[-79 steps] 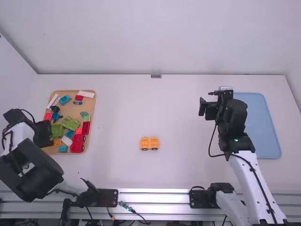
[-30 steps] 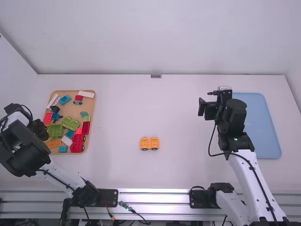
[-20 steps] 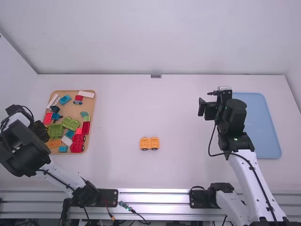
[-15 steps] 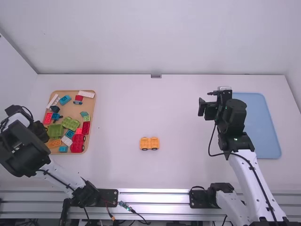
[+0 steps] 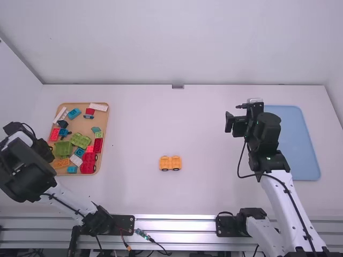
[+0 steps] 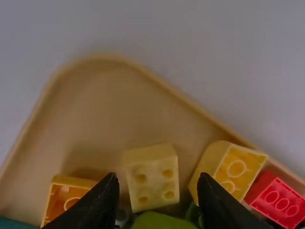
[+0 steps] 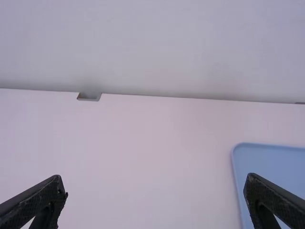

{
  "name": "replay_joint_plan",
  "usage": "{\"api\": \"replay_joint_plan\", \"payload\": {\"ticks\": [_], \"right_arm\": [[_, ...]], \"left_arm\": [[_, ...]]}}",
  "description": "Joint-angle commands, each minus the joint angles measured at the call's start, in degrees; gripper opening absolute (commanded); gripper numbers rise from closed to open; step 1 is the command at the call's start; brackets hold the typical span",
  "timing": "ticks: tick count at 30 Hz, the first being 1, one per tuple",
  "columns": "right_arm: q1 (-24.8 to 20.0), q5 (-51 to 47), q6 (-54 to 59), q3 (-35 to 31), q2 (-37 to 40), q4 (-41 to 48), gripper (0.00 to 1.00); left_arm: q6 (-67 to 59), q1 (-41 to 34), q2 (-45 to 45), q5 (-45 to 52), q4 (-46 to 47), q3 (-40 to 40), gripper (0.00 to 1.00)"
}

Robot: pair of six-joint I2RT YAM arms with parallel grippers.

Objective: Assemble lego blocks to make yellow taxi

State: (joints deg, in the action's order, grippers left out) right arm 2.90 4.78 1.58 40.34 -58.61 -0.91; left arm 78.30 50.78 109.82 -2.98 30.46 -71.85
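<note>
Your yellow wheeled base (image 5: 175,163) is sitting mid-counter (image 5: 214,166), upper taxi seemingly awaiting assembly. Your left gripper (image 6: 158,177) is holding parted, empty jaws near a yellow block (image 6: 153,183) in the tray (image 5: 80,123); your right gripper's (image 7: 155,178) empty jaws are standing wide.

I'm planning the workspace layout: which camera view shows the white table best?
The high view: it takes in most of the white table, with the brown tray and blue tray. The left wrist view shows parts beyond the brown tray's rim; the right wrist view, a stretch beside the blue tray.
</note>
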Motion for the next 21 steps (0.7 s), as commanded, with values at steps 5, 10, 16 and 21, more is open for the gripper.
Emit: {"api": "replay_joint_plan", "payload": {"ticks": [5,10,16,21], "right_arm": [[0.15,0.37,-0.09,1.7,-0.19,0.04,0.99],[0.17,0.35,-0.09,1.7,-0.19,0.07,0.99],[0.15,0.39,-0.11,1.7,0.0,0.11,0.99],[0.15,0.39,-0.11,1.7,0.0,0.31,0.99]], "left_arm": [[0.1,-0.11,0.72,0.98,-2.71,3.87,0.44],[0.5,0.15,0.72,0.98,-4.59,4.72,0.44],[0.5,-0.15,0.72,2.16,-7.58,6.6,0.45],[0.54,0.24,0.72,4.39,-12.61,9.7,0.44]]}}
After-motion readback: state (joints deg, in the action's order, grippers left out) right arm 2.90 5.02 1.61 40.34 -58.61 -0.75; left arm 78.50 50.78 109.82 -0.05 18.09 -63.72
